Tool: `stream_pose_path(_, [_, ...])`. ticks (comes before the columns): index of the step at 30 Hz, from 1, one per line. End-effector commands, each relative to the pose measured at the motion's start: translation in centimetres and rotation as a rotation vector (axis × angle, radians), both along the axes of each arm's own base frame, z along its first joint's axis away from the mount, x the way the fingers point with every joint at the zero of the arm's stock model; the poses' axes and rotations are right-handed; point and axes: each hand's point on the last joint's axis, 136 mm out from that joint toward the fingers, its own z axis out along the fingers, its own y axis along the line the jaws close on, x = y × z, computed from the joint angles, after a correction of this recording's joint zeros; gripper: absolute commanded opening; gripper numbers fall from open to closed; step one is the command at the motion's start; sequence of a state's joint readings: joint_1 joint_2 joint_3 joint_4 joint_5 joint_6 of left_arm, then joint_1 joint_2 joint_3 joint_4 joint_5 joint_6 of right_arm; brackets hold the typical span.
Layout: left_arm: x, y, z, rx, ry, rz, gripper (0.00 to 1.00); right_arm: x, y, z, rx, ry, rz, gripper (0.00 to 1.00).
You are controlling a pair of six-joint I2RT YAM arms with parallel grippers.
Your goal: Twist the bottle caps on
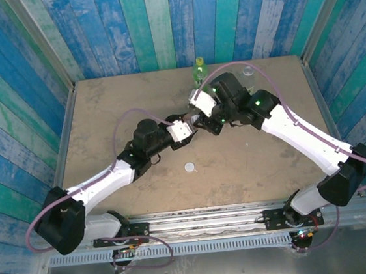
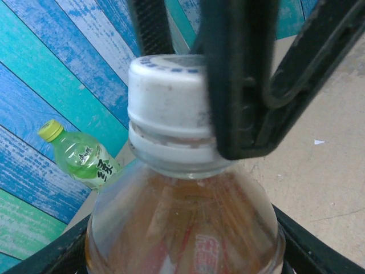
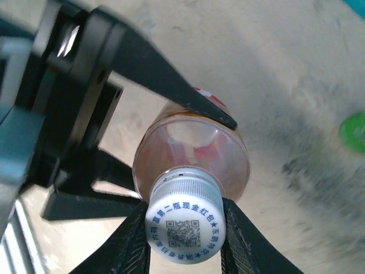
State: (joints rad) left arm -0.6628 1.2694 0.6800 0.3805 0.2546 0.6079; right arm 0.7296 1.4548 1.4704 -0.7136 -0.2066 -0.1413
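Observation:
The bottle with amber liquid and a red label [image 2: 182, 228] lies in my left gripper [image 2: 182, 254], which is shut around its body, the black fingers [image 2: 51, 260] showing at both lower corners. A white bottle cap [image 3: 185, 225] with blue print sits on its neck. My right gripper [image 3: 185, 231] is shut on that cap, fingers [image 3: 128, 245] pressing both sides. In the top view the two grippers meet at mid-table, the left gripper [image 1: 191, 124] and the right gripper [image 1: 206, 118]. A green bottle [image 1: 199, 70] with a yellow-green cap stands at the back. A clear bottle [image 1: 248, 72] stands beside it, and a loose white cap [image 1: 189, 168] lies nearer.
Blue and green plank walls [image 1: 158, 22] enclose the tan table [image 1: 114, 105] on three sides. The green bottle [image 2: 82, 157] shows in the left wrist view against the wall. A blurred green shape [image 3: 353, 131] sits at the right edge of the right wrist view.

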Motion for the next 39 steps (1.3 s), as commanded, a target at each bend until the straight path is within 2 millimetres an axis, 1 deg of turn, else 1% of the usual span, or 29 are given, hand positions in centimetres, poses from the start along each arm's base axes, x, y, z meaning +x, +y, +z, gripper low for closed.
stream_pose_path(1, [0.8,-0.8,0.9,-0.006,-0.049,0.002,0.49,-0.3,2.0,2.7,0.36,0.31,-0.318,0.12])
stream_pose_path(2, [0.8,-0.8,1.0,-0.007,-0.05,0.001,0.49,-0.5,2.0,2.3,0.396,0.383,-0.377,0.12])
stream_pose_path(4, [0.8,-0.8,0.9,-0.005,-0.047,-0.001,0.49,-0.9,2.4,1.7,0.425,0.481,-0.419,0.14])
stream_pose_path(6, [0.7,-0.8,0.7,0.001,-0.041,-0.004,0.49,-1.1,2.1,1.2,0.39,0.477,-0.41,0.19])
stream_pose_path(8, [0.5,-0.8,0.5,0.008,-0.032,-0.011,0.49,-0.9,1.4,1.0,0.332,0.407,-0.371,0.25])
stream_pose_path(10, [0.4,-0.7,0.3,0.015,-0.029,-0.009,0.49,-1.1,1.0,1.4,0.272,0.316,-0.27,0.36])
stream_pose_path(12, [0.3,-0.3,0.2,0.016,-0.03,0.001,0.49,-1.7,0.3,1.9,0.188,0.191,-0.134,0.47])
stream_pose_path(14, [-0.1,-0.1,0.3,0.014,-0.033,-0.004,0.49,-2.7,-0.6,2.1,0.08,0.04,0.038,0.54])
stream_pose_path(16, [-0.4,-0.1,-0.2,0.021,-0.019,-0.02,0.49,-3.5,-1.7,1.9,-0.029,-0.093,0.18,0.57])
stream_pose_path(17, [-1.0,0.0,0.8,0.004,-0.034,-0.034,0.49,-3.7,-2.3,1.7,-0.084,-0.16,0.241,0.57])
stream_pose_path(18, [-1.3,-0.1,0.9,0.004,-0.031,-0.05,0.49,-3.8,-2.7,1.7,-0.126,-0.216,0.29,0.59])
stream_pose_path(22, [-2.6,-0.7,1.2,-0.006,-0.011,-0.128,0.49,-3.8,-3.3,2.1,-0.239,-0.394,0.445,0.59])
stream_pose_path(23, [-2.9,-0.9,1.2,-0.002,-0.006,-0.147,0.49,-3.7,-3.2,2.3,-0.252,-0.421,0.469,0.57])
stream_pose_path(25, [-3.2,-1.0,1.2,0.003,0.001,-0.163,0.49,-3.7,-2.9,2.6,-0.274,-0.463,0.539,0.5])
stream_pose_path(29, [-3.2,-1.1,1.4,-0.003,0.001,-0.168,0.49,-3.7,-2.2,2.0,-0.29,-0.453,0.611,0.46])
stream_pose_path(32, [-3.3,-1.0,1.5,-0.004,-0.001,-0.167,0.49,-3.2,-1.8,1.4,-0.298,-0.438,0.619,0.46])
stream_pose_path(35, [-3.4,-1.0,1.4,-0.002,0.0,-0.174,0.49,-3.1,-1.5,0.7,-0.298,-0.411,0.615,0.41])
stream_pose_path(39, [-3.5,-1.0,1.4,-0.003,-0.002,-0.179,0.49,-2.9,-1.3,-0.1,-0.303,-0.386,0.616,0.39])
